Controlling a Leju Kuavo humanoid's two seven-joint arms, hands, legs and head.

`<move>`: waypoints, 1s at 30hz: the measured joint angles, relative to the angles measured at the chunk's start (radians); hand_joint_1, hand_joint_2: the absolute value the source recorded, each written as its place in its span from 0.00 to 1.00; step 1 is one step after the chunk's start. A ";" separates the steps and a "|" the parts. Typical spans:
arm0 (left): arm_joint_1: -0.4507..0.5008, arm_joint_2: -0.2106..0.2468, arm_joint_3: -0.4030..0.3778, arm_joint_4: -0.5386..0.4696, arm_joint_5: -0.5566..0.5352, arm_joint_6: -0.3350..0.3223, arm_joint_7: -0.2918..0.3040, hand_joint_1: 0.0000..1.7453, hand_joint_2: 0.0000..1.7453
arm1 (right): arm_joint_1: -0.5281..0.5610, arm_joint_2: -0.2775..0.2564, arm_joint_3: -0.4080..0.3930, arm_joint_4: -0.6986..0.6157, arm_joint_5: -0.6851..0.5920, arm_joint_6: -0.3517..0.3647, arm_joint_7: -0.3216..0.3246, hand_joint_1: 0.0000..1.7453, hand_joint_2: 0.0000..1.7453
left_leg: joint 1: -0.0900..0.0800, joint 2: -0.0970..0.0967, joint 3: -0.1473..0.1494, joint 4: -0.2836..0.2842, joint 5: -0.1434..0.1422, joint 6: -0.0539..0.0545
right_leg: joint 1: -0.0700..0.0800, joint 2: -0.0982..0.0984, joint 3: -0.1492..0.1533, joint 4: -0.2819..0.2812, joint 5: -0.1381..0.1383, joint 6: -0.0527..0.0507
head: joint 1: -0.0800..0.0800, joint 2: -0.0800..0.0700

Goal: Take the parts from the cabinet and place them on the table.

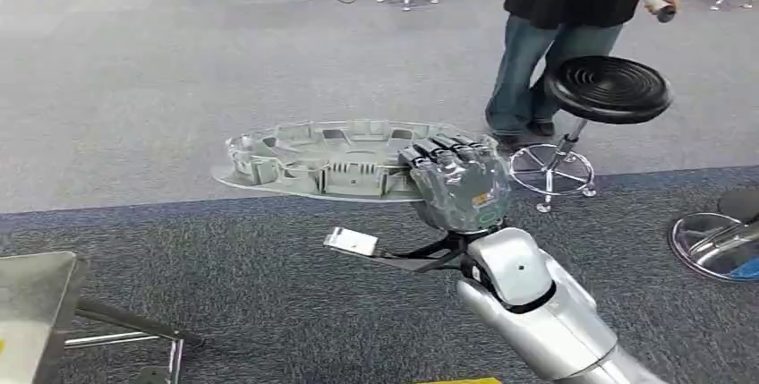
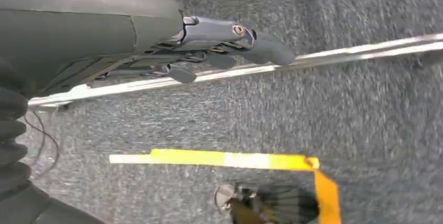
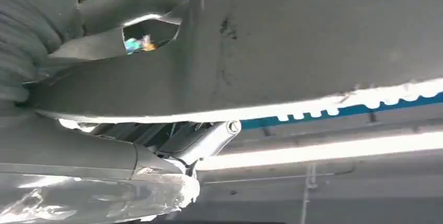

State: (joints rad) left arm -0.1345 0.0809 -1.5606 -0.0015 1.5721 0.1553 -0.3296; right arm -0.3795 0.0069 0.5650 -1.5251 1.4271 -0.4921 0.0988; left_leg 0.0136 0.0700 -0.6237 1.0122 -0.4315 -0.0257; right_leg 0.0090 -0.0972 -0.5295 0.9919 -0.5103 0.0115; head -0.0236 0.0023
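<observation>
In the head view, the right hand (image 1: pixel 458 183) grips the near-right edge of a large grey ribbed part (image 1: pixel 327 158), holding it flat above the carpet; a person (image 1: pixel 564 35) stands beyond a black stool (image 1: pixel 607 89). In the left wrist view, the left hand (image 2: pixel 224 44) hangs over carpet with yellow tape (image 2: pixel 230 160), fingers loosely extended, holding nothing. In the right wrist view, the part's grey underside (image 3: pixel 313 41) lies pressed against the right hand's thumb (image 3: pixel 198 143).
</observation>
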 joint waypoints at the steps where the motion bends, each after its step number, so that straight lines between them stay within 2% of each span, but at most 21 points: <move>1: -0.001 0.001 0.000 0.000 0.000 0.000 0.000 0.00 1.00 | 0.001 -0.001 0.000 0.000 0.000 0.000 0.000 1.00 1.00 | -0.002 -0.009 -0.003 0.005 -0.002 0.011 | 0.000 -0.010 0.001 -0.002 -0.001 0.002 | 0.001 0.000; 3: 0.004 0.004 0.000 0.000 -0.008 0.000 0.000 0.00 1.00 | 0.001 -0.002 0.001 0.000 -0.002 0.000 0.001 1.00 1.00 | -0.007 -0.032 -0.005 0.005 -0.005 0.022 | -0.003 -0.032 0.009 -0.004 -0.006 0.010 | 0.000 0.000; 4: 0.006 0.007 0.000 0.000 -0.013 0.000 0.000 0.00 1.00 | 0.001 -0.002 0.000 0.000 -0.003 0.000 0.001 1.00 1.00 | -0.001 -0.044 -0.001 0.001 -0.002 0.031 | -0.008 -0.018 0.005 -0.001 -0.017 0.020 | 0.000 0.000; 5: 0.005 0.008 0.000 0.000 -0.018 0.000 0.000 0.00 1.00 | 0.004 -0.003 0.000 0.000 -0.005 0.000 0.002 1.00 1.00 | 0.000 -0.053 -0.001 0.001 -0.002 0.036 | -0.012 0.042 -0.008 0.028 -0.039 0.023 | 0.004 0.000; 6: 0.002 0.008 0.000 0.000 -0.022 0.000 0.000 0.00 1.00 | 0.005 -0.008 -0.002 -0.002 -0.007 -0.001 0.002 1.00 1.00 | 0.000 -0.062 -0.002 0.001 -0.002 0.042 | -0.014 0.074 -0.037 0.092 -0.072 0.022 | 0.005 0.000; 8: -0.002 0.008 0.000 0.000 -0.032 0.003 0.000 0.00 1.00 | 0.020 -0.018 -0.010 -0.003 -0.007 -0.001 0.007 1.00 1.00 | -0.002 -0.089 -0.002 0.001 -0.003 0.048 | -0.013 0.094 -0.127 0.269 -0.142 0.022 | 0.008 0.000; 9: -0.001 0.008 0.000 0.000 -0.039 0.005 0.000 0.00 1.00 | 0.029 -0.024 -0.014 -0.003 -0.003 -0.001 0.013 1.00 1.00 | -0.003 -0.104 -0.002 0.002 -0.003 0.048 | -0.012 0.096 -0.164 0.329 -0.155 0.020 | 0.007 0.000; 10: 0.001 0.008 0.000 0.000 -0.045 0.007 0.001 0.00 1.00 | 0.037 -0.028 -0.018 -0.003 0.002 -0.001 0.016 1.00 1.00 | -0.004 -0.119 -0.001 0.002 -0.003 0.048 | -0.012 0.096 -0.177 0.336 -0.140 0.017 | 0.007 0.000; 12: 0.006 0.008 0.000 0.000 -0.052 0.009 0.002 0.00 1.00 | 0.047 -0.036 -0.024 -0.004 0.007 0.000 0.018 1.00 1.00 | -0.004 -0.149 0.002 0.003 -0.003 0.048 | -0.012 0.105 -0.136 0.219 -0.051 0.008 | 0.007 0.000; 13: 0.007 0.006 -0.001 0.000 -0.052 0.009 0.002 0.00 1.00 | 0.051 -0.038 -0.027 -0.007 0.009 0.000 0.018 1.00 1.00 | -0.004 -0.164 0.003 0.003 -0.003 0.047 | -0.012 0.124 -0.094 0.125 0.000 0.002 | 0.008 0.000; 14: 0.007 0.004 -0.001 0.000 -0.053 0.009 0.002 0.00 1.00 | 0.052 -0.040 -0.029 -0.011 0.009 0.000 0.018 1.00 1.00 | -0.002 -0.176 0.003 0.003 -0.003 0.045 | -0.014 0.167 -0.061 0.043 0.028 -0.001 | 0.008 0.000; 15: 0.005 0.003 -0.001 0.000 -0.053 0.009 0.002 0.00 1.00 | 0.052 -0.042 -0.032 -0.012 0.009 -0.001 0.018 1.00 1.00 | -0.006 -0.188 -0.004 0.006 -0.001 0.038 | -0.021 0.195 -0.040 0.026 0.019 -0.001 | 0.005 0.000; 18: 0.013 0.003 -0.001 0.000 -0.064 0.010 0.003 0.00 1.00 | 0.053 -0.043 -0.035 -0.019 0.019 0.002 0.024 1.00 1.00 | 0.005 -0.221 -0.013 -0.002 0.011 0.018 | -0.014 0.167 -0.039 0.021 0.016 0.001 | 0.006 0.000; 19: 0.017 0.002 -0.001 0.000 -0.074 0.010 0.007 0.00 1.00 | 0.054 -0.043 -0.035 -0.023 0.026 0.004 0.029 1.00 1.00 | 0.002 -0.232 -0.014 -0.002 0.012 0.011 | -0.020 0.153 -0.034 0.010 0.021 -0.005 | 0.005 0.000; 21: 0.022 -0.004 -0.001 0.000 -0.095 0.012 0.010 0.00 1.00 | 0.061 -0.047 -0.039 -0.031 0.040 0.011 0.036 1.00 1.00 | -0.004 -0.119 -0.041 0.062 -0.040 0.009 | -0.018 0.123 -0.026 0.000 0.026 -0.018 | -0.001 0.000; 23: 0.020 -0.009 -0.001 0.000 -0.112 0.016 0.010 0.00 1.00 | 0.074 -0.053 -0.045 -0.037 0.047 0.015 0.042 1.00 1.00 | -0.002 -0.084 -0.112 0.215 -0.115 0.003 | -0.012 0.092 -0.026 0.001 0.023 -0.023 | -0.001 0.000; 25: 0.027 -0.022 -0.001 0.000 -0.130 0.025 0.011 0.00 1.00 | 0.092 -0.058 -0.051 -0.044 0.051 0.020 0.049 1.00 1.00 | -0.001 -0.077 -0.152 0.308 -0.140 0.000 | -0.009 0.060 -0.026 0.001 0.020 -0.025 | -0.002 0.000; 26: 0.032 -0.026 -0.001 0.000 -0.137 0.028 0.014 0.00 1.00 | 0.101 -0.059 -0.052 -0.048 0.054 0.022 0.051 1.00 1.00 | -0.001 -0.077 -0.137 0.285 -0.117 0.000 | -0.009 0.047 -0.026 0.001 0.018 -0.025 | -0.001 0.000; 28: 0.038 -0.033 -0.001 0.000 -0.143 0.032 0.014 0.00 1.00 | 0.115 -0.061 -0.055 -0.056 0.056 0.023 0.053 1.00 1.00 | -0.003 -0.060 -0.050 0.133 -0.038 0.007 | -0.006 0.023 -0.021 0.002 0.014 -0.022 | -0.001 0.000; 29: 0.039 -0.034 -0.001 0.000 -0.144 0.034 0.014 0.00 1.00 | 0.118 -0.063 -0.056 -0.063 0.058 0.023 0.053 1.00 1.00 | -0.009 -0.020 0.000 0.047 -0.006 0.015 | -0.004 0.012 -0.016 0.002 0.011 -0.020 | -0.001 0.000; 30: 0.035 -0.034 -0.001 0.000 -0.145 0.035 0.015 0.00 1.00 | 0.121 -0.063 -0.058 -0.069 0.059 0.023 0.053 1.00 1.00 | -0.023 0.021 0.023 0.008 -0.020 0.020 | 0.005 0.001 -0.015 0.004 0.006 -0.014 | 0.000 0.000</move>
State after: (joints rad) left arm -0.0996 0.0465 -1.5618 -0.0015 1.4271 0.1904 -0.3151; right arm -0.2582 -0.0561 0.5074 -1.5938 1.4858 -0.4688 0.1522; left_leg -0.0098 0.0907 -0.6005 1.0200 -0.4517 -0.0058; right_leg 0.0139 -0.0965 -0.5450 0.9964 -0.5042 -0.0023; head -0.0240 0.0023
